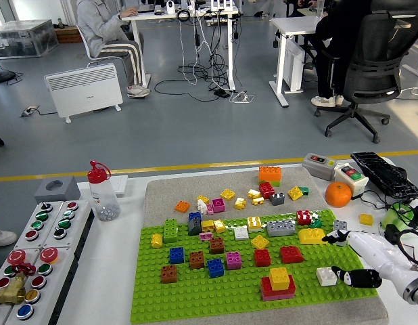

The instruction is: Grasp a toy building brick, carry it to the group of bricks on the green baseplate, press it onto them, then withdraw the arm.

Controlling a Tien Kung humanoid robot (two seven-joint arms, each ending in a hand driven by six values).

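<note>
Right hand: the right hand (358, 256) comes in from the lower right corner and lies over the right edge of the green baseplate (195, 298). Its fingers (334, 237) are spread apart and hold nothing; one black fingertip points toward the yellow curved brick (312, 235), and the thumb is just beside the white brick (325, 275).
Left hand: it is not visible in the head view.
Baseplate: it lies on a grey mat (168, 186) on the white table (111, 271), with many bricks standing on it.
Group of bricks: a yellow brick (279, 277) sits on top of a red brick (276, 290) near the front edge of the baseplate, a little left of the white brick.
Other bricks on the plate: a blue brick (176, 255), a brown brick (169, 273), a green brick (170, 231) and a grey long brick (281, 228) stand apart from each other.
Loose bricks: an orange brick (270, 174) and several small ones lie on the mat behind the baseplate.
Right side of the table: an orange fruit (338, 194) is next to a button box (350, 175), and a black keyboard (381, 173) is to the right of them.
Left side of the table: a bottle with a red cap (101, 191) stands near a panel of coloured buttons (40, 244).
Background: a person sits on a chair at a far desk.
</note>
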